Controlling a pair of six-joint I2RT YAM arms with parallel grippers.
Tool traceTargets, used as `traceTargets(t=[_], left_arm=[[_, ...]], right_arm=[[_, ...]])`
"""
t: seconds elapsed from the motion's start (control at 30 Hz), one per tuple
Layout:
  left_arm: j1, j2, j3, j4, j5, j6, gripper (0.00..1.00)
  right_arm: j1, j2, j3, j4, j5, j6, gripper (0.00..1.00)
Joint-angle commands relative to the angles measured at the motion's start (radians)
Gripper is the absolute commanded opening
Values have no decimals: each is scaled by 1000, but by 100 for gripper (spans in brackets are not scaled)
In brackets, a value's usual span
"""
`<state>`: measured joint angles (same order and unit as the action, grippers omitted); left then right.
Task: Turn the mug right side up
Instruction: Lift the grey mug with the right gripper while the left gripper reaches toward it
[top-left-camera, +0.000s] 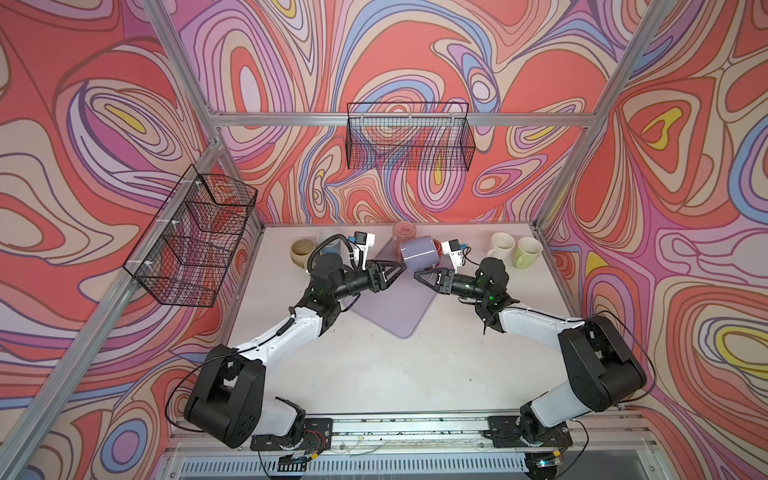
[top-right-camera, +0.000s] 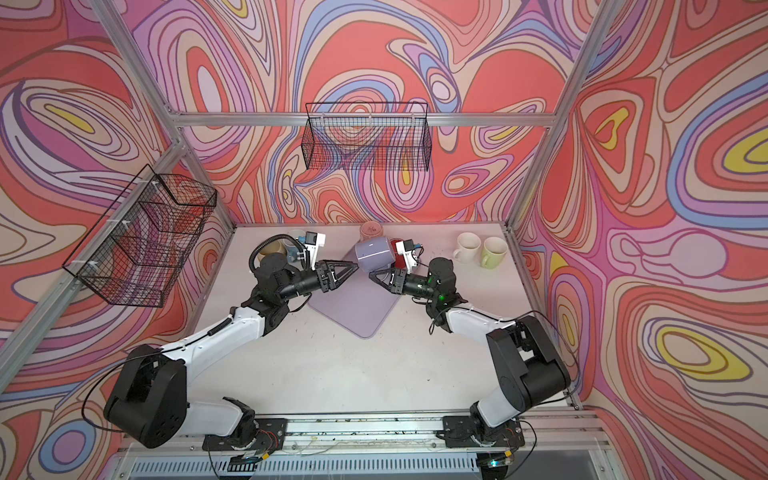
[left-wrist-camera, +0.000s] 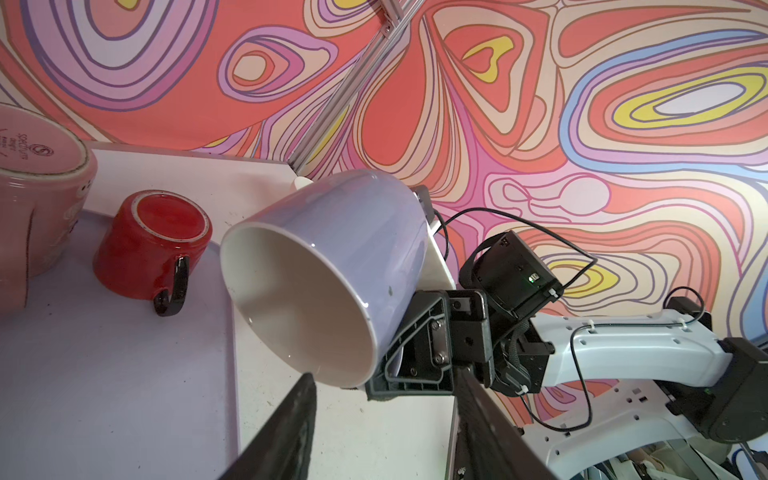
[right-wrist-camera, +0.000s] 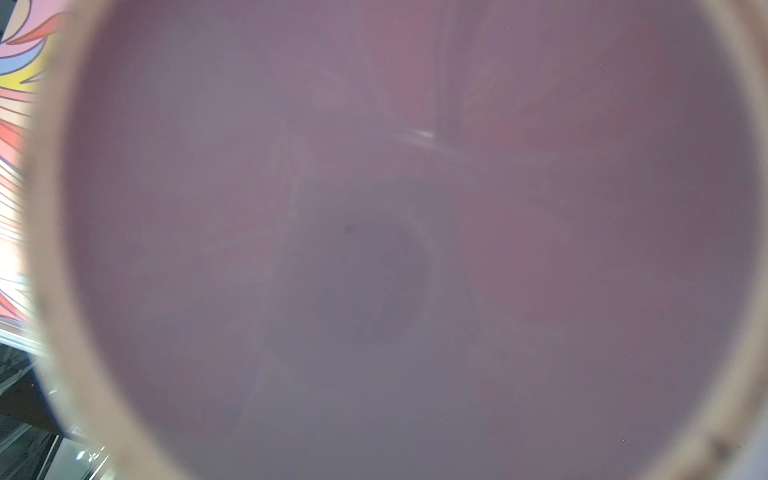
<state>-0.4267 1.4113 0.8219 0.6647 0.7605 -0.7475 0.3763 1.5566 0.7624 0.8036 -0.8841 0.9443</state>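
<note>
**Step in hand: rotating the mug.** We are holding the lavender mug (top-left-camera: 417, 257) in the air above the far corner of the lavender mat (top-left-camera: 395, 307), clear of the bench (top-left-camera: 374, 374). The mug is tilted roughly onto its side. In the left wrist view its open mouth is facing the left arm and slightly downward. We are judging the turn as partly done, because the mouth is not yet facing up.

**End effector state.** The right end effector (top-left-camera: 419, 275) is clenched on the mug low on its wall. A strip of lavender is showing between the jaws, which we are taking to be the handle. The right wrist view is blocked by the blurred base of the mug and is confirming nothing further. The left end effector (top-left-camera: 400, 269) is released, with its jaws apart and empty, and is hovering just beside the mug's rim.

**Surroundings.** A red mug (left-wrist-camera: 151, 245) and a pink mug (left-wrist-camera: 37, 187) are standing upside down on the mat, near the held mug.

**Next move.** We are expecting the following:
- The right end effector lets go of the mug once the left one has hold of it.
- The mug is then lowered onto a free spot, well apart from the red mug.
- The left end effector closes on the mug to take it over.
</note>
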Motion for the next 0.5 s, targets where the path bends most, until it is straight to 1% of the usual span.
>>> traceTargets(t=[0.0,0.23,0.47], left_arm=[[-10,46,32,125,22,-47,56],[-32,89,86,157,25,-55,56],[-48,104,98,175,26,-65,55]], right_arm=[[10,-27,6,114,-31,-7,1],[26,-21,11,111,-32,-14,1],[33,-10,30,113,-41,-13,1]])
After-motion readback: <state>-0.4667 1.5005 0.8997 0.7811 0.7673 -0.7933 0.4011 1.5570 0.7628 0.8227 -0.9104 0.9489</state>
